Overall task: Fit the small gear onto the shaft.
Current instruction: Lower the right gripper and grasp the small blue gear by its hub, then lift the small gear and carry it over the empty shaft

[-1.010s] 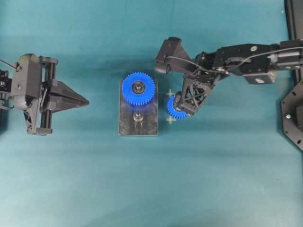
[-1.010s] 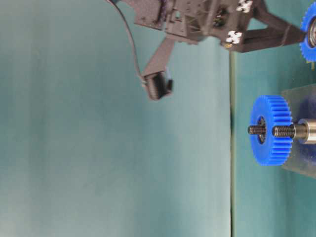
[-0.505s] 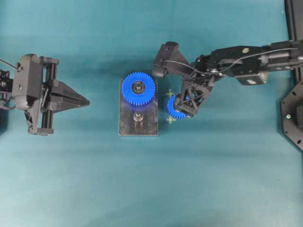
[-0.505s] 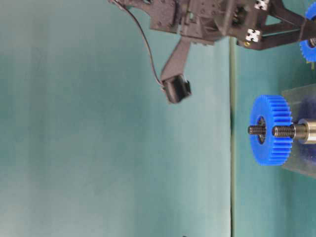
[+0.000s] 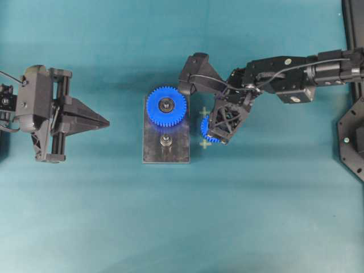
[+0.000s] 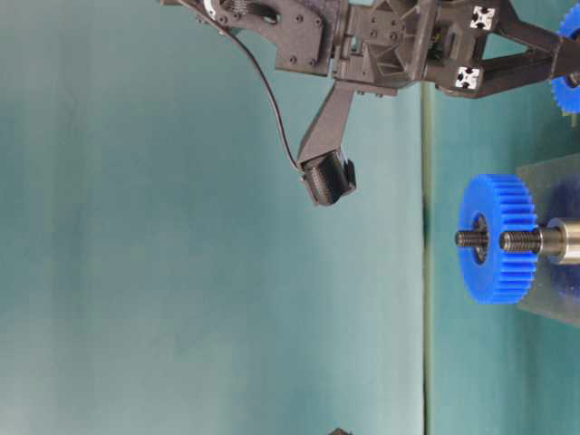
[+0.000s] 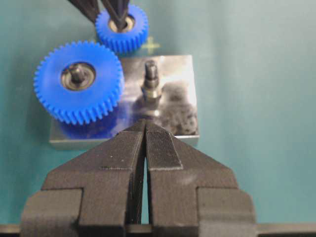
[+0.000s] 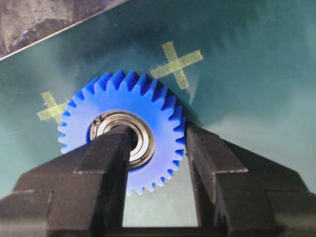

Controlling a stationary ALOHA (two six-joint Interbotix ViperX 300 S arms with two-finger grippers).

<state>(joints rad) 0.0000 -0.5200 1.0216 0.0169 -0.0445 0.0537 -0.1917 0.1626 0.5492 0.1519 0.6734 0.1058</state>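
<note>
1. Black plastic right gripper (image 8: 154,148) down on the small gear (image 8: 123,131): one finger (image 8: 111,163) planted in the metal-ringed hub, the other against the toothed rim, blue wall of the gear pinched between.
2. Same grip from overhead: right gripper (image 5: 220,132) angled over the small gear (image 5: 206,129), only part of the blue rim showing under the fingers.
3. Small gear flat or nearly flat on the teal table cover (image 5: 273,199), between two pale yellow cross marks (image 8: 177,61); lifted or resting, cannot tell.
4. Sits just right of the grey metal plate (image 5: 179,151) in the overhead view, apart from it, not on the shaft (image 5: 165,140).
5. Shaft upright on the plate, bare, threaded tip visible from the left wrist view (image 7: 150,79).
6. Larger blue gear (image 5: 166,106) seated on its own post at the plate's far end, beside the shaft.
7. Left gripper (image 5: 102,120) well off to the left of the plate, pointed toward it, holding nothing; pads (image 7: 160,148) pressed together, only a hairline gap.
8. Table-level view: right arm's dark frame across the top, a cable looping down to the wrist camera (image 6: 328,178).
</note>
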